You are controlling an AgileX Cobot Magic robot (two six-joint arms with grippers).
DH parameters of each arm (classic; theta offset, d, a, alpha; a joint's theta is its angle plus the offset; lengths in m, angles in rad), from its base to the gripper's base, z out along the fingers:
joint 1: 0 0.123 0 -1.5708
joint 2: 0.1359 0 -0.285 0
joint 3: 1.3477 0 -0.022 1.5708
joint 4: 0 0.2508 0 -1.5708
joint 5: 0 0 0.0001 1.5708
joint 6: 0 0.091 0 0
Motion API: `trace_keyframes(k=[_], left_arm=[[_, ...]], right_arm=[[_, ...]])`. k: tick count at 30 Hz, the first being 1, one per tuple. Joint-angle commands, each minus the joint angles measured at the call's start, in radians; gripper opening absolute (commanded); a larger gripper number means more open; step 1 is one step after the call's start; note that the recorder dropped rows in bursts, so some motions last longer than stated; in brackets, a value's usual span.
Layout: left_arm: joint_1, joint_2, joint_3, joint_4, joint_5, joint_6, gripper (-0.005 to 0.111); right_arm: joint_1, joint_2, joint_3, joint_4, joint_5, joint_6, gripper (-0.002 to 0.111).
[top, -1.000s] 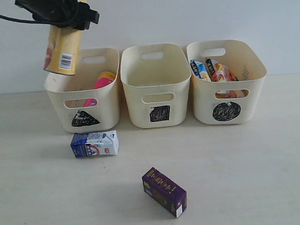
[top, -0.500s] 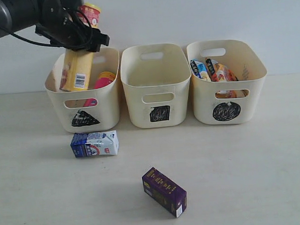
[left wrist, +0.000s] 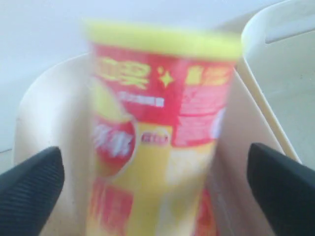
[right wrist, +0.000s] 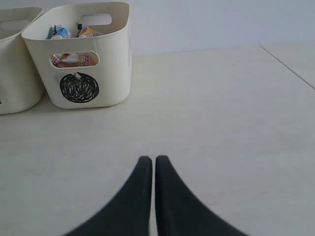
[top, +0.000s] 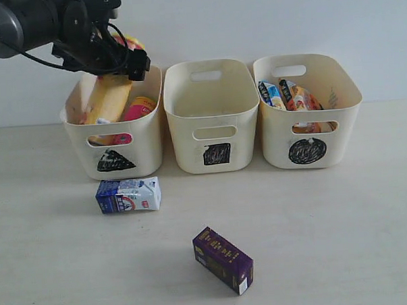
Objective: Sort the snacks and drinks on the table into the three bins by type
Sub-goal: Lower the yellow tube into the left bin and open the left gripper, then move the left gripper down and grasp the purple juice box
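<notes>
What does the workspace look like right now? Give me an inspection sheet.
Surface: pale table, no spills seen.
Job's things: yellow tube leaning in the triangle bin beside the pink tube; square bin, nothing seen inside; bags in the circle bin; milk carton and purple carton lying on the table in front of the bins.
Clutter: nothing seen.
Grippers: left gripper open, its jaws either side of the yellow tube and apart from it; right gripper shut, above bare table.
Cables: black cable looped along the left arm.
Surroundings: plain white wall behind the bins.
</notes>
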Motion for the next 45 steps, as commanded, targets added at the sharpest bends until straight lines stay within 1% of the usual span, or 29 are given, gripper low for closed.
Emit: trace_keyframes(k=[1, 5, 7, 10, 12, 15, 16, 18, 21, 24, 25, 31, 36, 37, 39, 41, 42, 43, 45], left_arm=[[0.001, -0.005, -0.009, -0.011, 0.026, -0.006, 0.095], [0.001, -0.013, -0.009, -0.011, 0.028, -0.006, 0.095], [0.001, -0.027, -0.011, -0.011, 0.026, 0.024, 0.095], [0.001, -0.057, -0.015, -0.011, 0.027, 0.087, 0.09], [0.001, -0.081, -0.015, -0.012, 0.056, 0.171, 0.084], [-0.001, -0.111, -0.015, -0.012, 0.121, 0.284, 0.069], [-0.001, -0.124, -0.013, -0.016, 0.146, 0.323, 0.061], [-0.001, -0.142, -0.007, -0.026, 0.169, 0.347, 0.049], [-0.001, -0.174, 0.025, -0.046, 0.179, 0.372, 0.027], [-0.001, -0.208, 0.082, -0.069, 0.183, 0.44, 0.007], [-0.001, -0.22, 0.1, -0.081, 0.183, 0.466, 0.005], [-0.001, -0.308, 0.23, -0.099, 0.171, 0.544, 0.004], [-0.001, -0.382, 0.319, -0.195, 0.171, 0.647, 0.004], [-0.001, -0.41, 0.357, -0.25, 0.173, 0.719, 0.004], [-0.001, -0.442, 0.392, -0.322, 0.175, 0.816, 0.004], [-0.001, -0.467, 0.434, -0.42, 0.188, 0.96, 0.004], [-0.001, -0.477, 0.449, -0.469, 0.207, 1.029, 0.004], [-0.001, -0.486, 0.469, -0.549, 0.235, 1.14, 0.004], [-0.001, -0.488, 0.491, -0.668, 0.316, 1.305, 0.004]], right_arm=[[0.002, -0.005, 0.004, -0.001, -0.008, 0.005, 0.0], [0.002, -0.005, 0.004, -0.001, -0.008, 0.005, 0.0], [0.002, -0.005, 0.004, -0.001, -0.008, 0.005, 0.0], [0.002, -0.005, 0.004, -0.001, -0.008, 0.005, 0.0], [0.002, -0.005, 0.004, -0.001, -0.008, 0.005, 0.0], [0.002, -0.005, 0.004, -0.001, -0.008, 0.005, 0.0], [0.002, -0.005, 0.004, -0.001, -0.008, 0.005, 0.0], [0.002, -0.005, 0.004, -0.001, -0.008, 0.005, 0.0], [0.002, -0.005, 0.004, -0.001, -0.008, 0.005, 0.0], [0.002, -0.005, 0.004, -0.001, -0.008, 0.005, 0.0], [0.002, -0.005, 0.004, -0.001, -0.008, 0.005, 0.0], [0.002, -0.005, 0.004, -0.001, -0.008, 0.005, 0.0], [0.002, -0.005, 0.004, -0.001, -0.008, 0.005, 0.0], [0.002, -0.005, 0.004, -0.001, -0.008, 0.005, 0.0], [0.002, -0.005, 0.004, -0.001, -0.008, 0.005, 0.0], [0.002, -0.005, 0.004, -0.001, -0.008, 0.005, 0.0], [0.002, -0.005, 0.004, -0.001, -0.008, 0.005, 0.0], [0.002, -0.005, 0.004, -0.001, -0.008, 0.005, 0.0], [0.002, -0.005, 0.004, -0.001, -0.008, 0.005, 0.0]])
